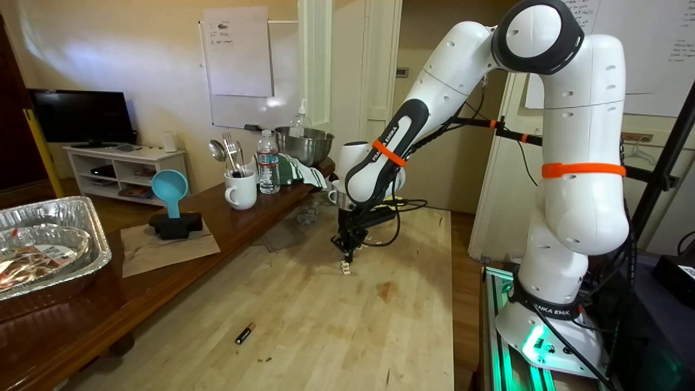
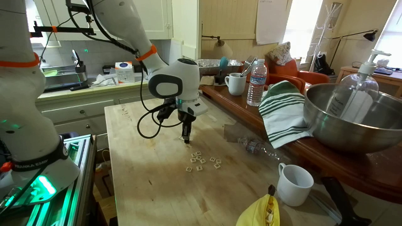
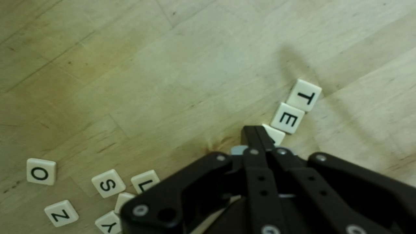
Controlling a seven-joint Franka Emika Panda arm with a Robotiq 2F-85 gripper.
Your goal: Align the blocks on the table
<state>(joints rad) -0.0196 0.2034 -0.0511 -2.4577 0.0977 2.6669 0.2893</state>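
Arm arched over table, end effector pointing down, closed, empty, near blocks

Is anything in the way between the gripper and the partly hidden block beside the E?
Nothing visible stands between them. In the wrist view, the gripper covers part of the partly hidden block, beside the E block; whether it touches, I cannot tell.

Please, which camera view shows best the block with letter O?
The wrist view: the O block is large, uncovered, its letter clear. An exterior view shows this block whole but tiny. In an exterior view where blocks look minute, I cannot identify it.
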